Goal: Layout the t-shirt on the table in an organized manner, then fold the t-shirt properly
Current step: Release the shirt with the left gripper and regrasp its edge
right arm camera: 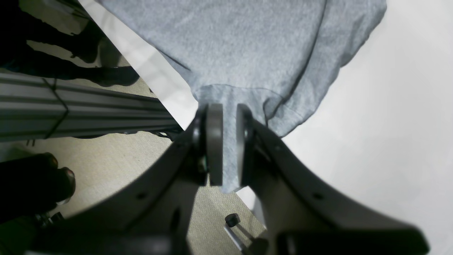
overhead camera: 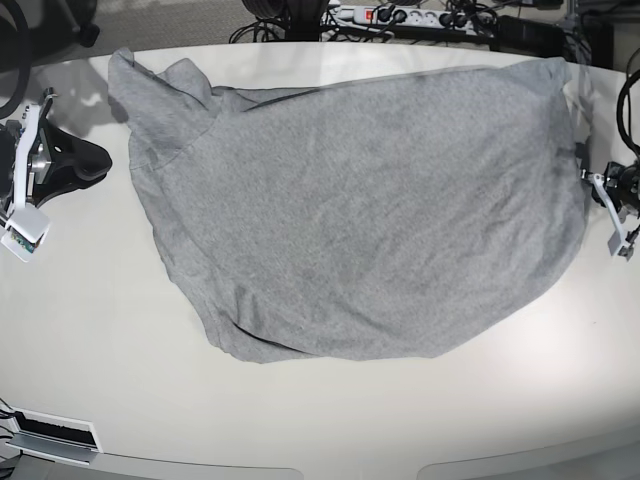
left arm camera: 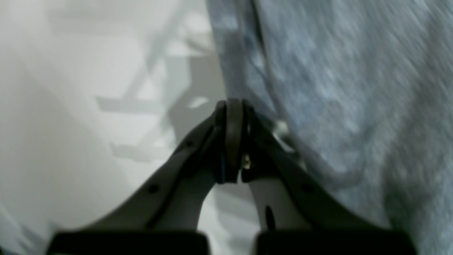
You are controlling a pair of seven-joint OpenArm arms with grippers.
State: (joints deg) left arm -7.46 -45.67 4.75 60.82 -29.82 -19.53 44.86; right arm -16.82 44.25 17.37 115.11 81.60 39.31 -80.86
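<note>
Over the table (overhead camera: 100, 380), right fingers (right arm camera: 214, 141) are empty, clear of the t-shirt (overhead camera: 360, 200); left fingers (left arm camera: 233, 134) together beside it.

White power strip (overhead camera: 400, 16) with plugged-in cables on the far floor, grey aluminium rail (right arm camera: 70, 106), beige carpet (right arm camera: 113, 159), dark shoes (right arm camera: 32, 184) near left

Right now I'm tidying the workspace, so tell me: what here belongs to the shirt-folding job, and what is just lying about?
Part of the job:
- t-shirt
- table
- left tool, shut beside the shirt's edge
- right tool, empty, clear of the shirt

Just lying about:
- power strip and cables behind the table
</note>
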